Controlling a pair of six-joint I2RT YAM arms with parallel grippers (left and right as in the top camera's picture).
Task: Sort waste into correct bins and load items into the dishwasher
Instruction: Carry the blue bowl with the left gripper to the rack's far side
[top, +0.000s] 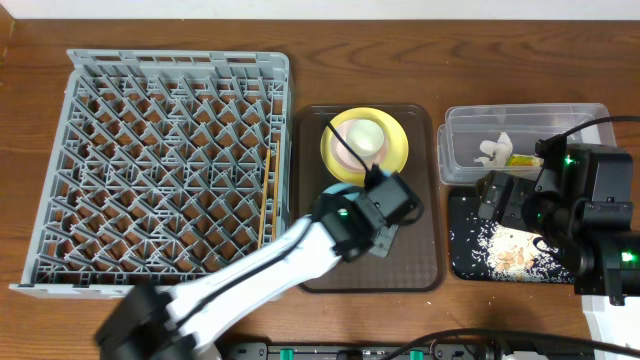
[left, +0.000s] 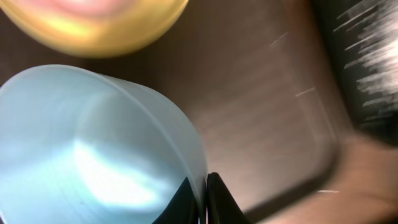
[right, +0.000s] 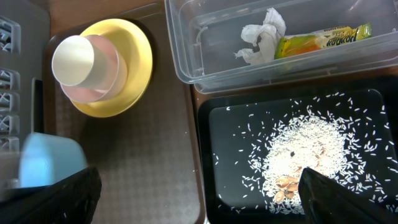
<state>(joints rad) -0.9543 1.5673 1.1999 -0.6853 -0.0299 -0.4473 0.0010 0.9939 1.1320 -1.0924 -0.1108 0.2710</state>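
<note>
Left tool clenched on light blue bowl rim.
Lift clear, then tilt it between grey rack pegs; right tool released.

A robotics lab staged as a dish-clearing station: a wooden worktop carries a grey dish rack, a brown serving tray, a clear tub and a black tray; a white robot arm reaches over it.

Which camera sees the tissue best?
The right wrist view: the tissue lies clear and big in the tub. Overhead it is small; the left wrist view misses it.
</note>
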